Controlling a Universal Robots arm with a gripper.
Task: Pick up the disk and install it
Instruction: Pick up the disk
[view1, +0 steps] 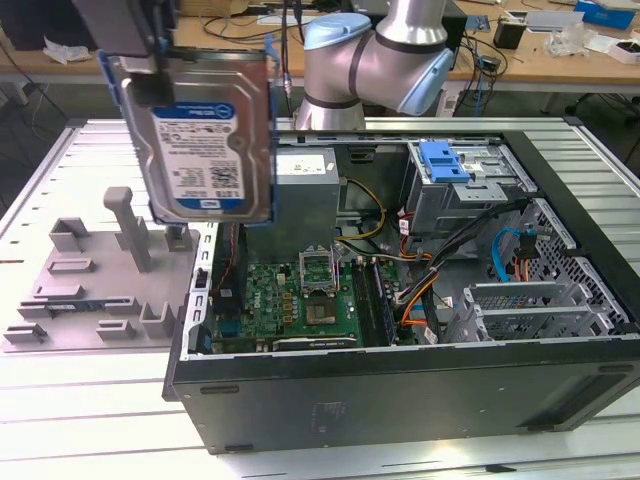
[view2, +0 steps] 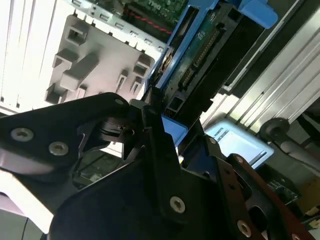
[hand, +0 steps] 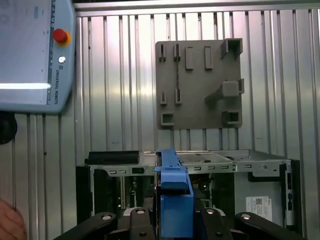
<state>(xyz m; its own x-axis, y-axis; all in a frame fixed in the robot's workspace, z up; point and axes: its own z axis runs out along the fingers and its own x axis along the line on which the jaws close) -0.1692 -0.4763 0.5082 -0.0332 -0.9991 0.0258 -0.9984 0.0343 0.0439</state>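
over the worktop (view1: 60, 400), disk (view1: 205, 130) aloft in the claw (view1: 150, 65)

the claw is clenched on the disk's top edge, gripping its blue carrier bracket, and the disk hangs upright with its label toward the exterior camera. it is clear of the worktop, at the exterior view's left, in front of the grey fixture plate (view1: 100, 290) and one end of the open computer case (view1: 400, 400). the drive cage (view1: 480, 200) with its blue latch (view1: 445, 160) sits inside the case toward the exterior view's right, well apart from the disk.
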